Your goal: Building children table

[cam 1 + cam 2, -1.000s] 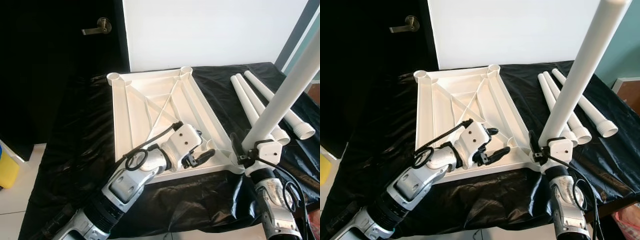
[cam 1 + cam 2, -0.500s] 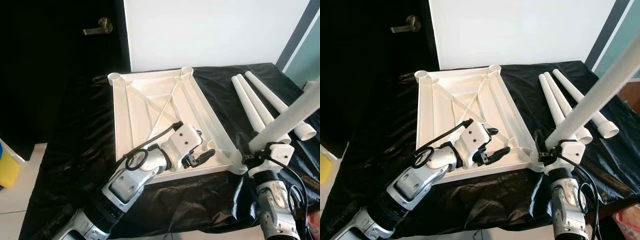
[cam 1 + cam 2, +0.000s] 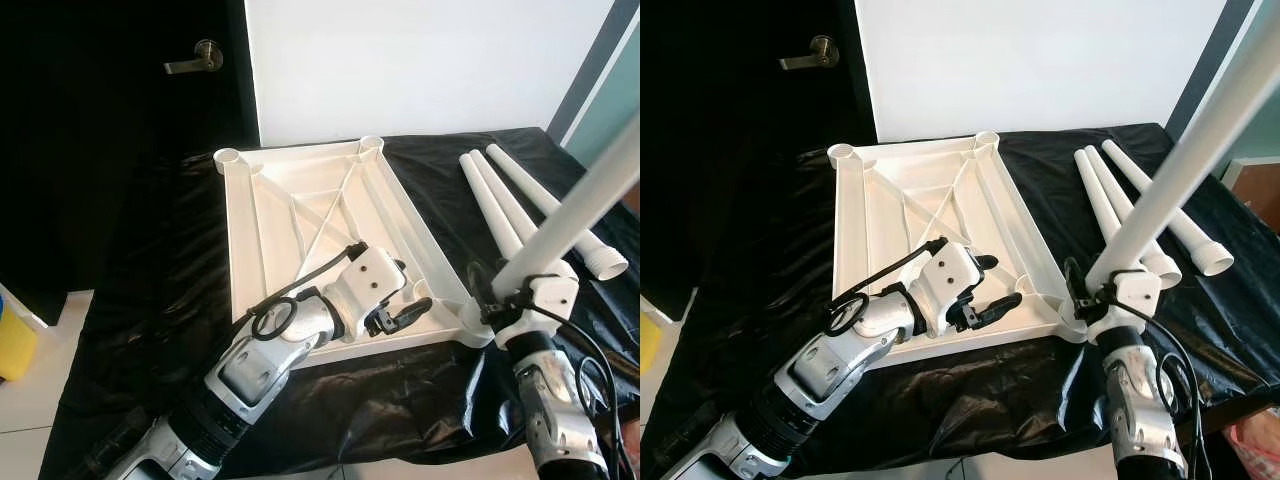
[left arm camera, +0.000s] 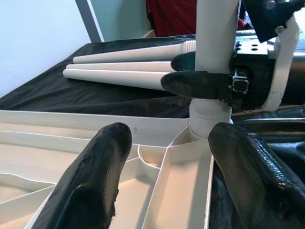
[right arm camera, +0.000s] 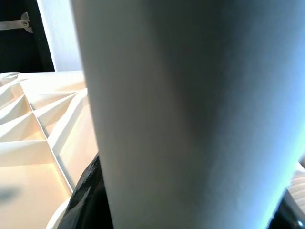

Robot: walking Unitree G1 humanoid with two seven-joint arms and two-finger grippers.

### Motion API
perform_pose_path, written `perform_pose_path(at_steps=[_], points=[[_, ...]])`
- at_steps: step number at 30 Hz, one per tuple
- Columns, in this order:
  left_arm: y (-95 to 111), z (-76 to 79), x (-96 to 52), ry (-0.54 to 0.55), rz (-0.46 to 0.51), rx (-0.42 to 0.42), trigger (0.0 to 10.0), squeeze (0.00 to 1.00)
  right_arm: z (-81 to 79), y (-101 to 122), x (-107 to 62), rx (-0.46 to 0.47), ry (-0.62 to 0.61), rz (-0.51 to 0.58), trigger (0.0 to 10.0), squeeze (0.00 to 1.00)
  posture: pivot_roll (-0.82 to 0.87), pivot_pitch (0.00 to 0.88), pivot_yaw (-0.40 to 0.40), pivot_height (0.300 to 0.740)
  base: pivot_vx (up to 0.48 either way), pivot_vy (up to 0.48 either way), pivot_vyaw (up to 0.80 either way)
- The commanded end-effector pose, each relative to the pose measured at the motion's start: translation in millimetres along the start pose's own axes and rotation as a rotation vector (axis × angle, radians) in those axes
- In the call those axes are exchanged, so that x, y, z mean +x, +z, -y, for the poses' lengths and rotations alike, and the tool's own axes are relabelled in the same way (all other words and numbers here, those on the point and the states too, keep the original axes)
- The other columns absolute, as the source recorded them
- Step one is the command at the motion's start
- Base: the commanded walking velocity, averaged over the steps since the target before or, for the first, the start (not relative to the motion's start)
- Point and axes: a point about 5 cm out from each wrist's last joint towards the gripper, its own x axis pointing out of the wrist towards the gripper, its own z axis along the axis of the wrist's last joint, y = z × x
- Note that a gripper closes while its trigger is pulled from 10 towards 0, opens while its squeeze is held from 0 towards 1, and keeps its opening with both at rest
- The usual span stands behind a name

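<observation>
A white ribbed tabletop [image 3: 300, 200] lies upside down on a black sheet. My right gripper [image 3: 497, 303] is shut on a long white table leg [image 3: 580, 215], whose lower end sits in the tabletop's near right corner socket [image 3: 472, 328]; the leg leans up and to the right. In the left wrist view that leg [image 4: 214, 47] enters the socket with the right gripper's fingers [image 4: 200, 85] wrapped round it. My left gripper [image 3: 405, 300] rests open over the tabletop's near edge, its fingers [image 4: 102, 162] spread, nothing between them. Three more white legs [image 3: 510, 205] lie on the sheet at the right.
A black sheet [image 3: 150, 300] covers the low surface. A dark door with a brass handle [image 3: 195, 55] stands at the back left, a white wall behind. A yellow object [image 3: 12, 340] sits on the floor at the far left.
The leg in my right gripper tipped far to the right, then came back up part-way; it stands steeper than half a second ago. The left arm has stayed put.
</observation>
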Motion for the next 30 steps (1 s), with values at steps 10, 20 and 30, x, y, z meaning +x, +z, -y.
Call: perform_pose_path(at_steps=[10, 20, 30], points=[[6, 6.4, 0.7, -0.112, 0.018, 0.012, 10.0, 0.00, -2.6, -39, -13.9, 0.090, -0.027, -0.254, 10.0, 0.00, -0.02, 0.010, 0.009, 0.740, 0.000, 0.000, 0.00], [6, 8.0, 2.1, -0.115, 0.021, 0.014, 10.0, 0.00, 8.5, -43, -23.6, 0.311, -0.188, -0.222, 10.0, 0.00, -0.02, 0.002, 0.003, 0.740, 0.000, 0.000, 0.00], [6, 9.3, 3.2, -0.123, 0.024, 0.017, 10.0, 0.00, 4.4, -38, -21.3, 0.058, -0.111, -0.212, 10.0, 0.00, -0.03, 0.000, 0.006, 0.740, 0.000, 0.000, 0.00]])
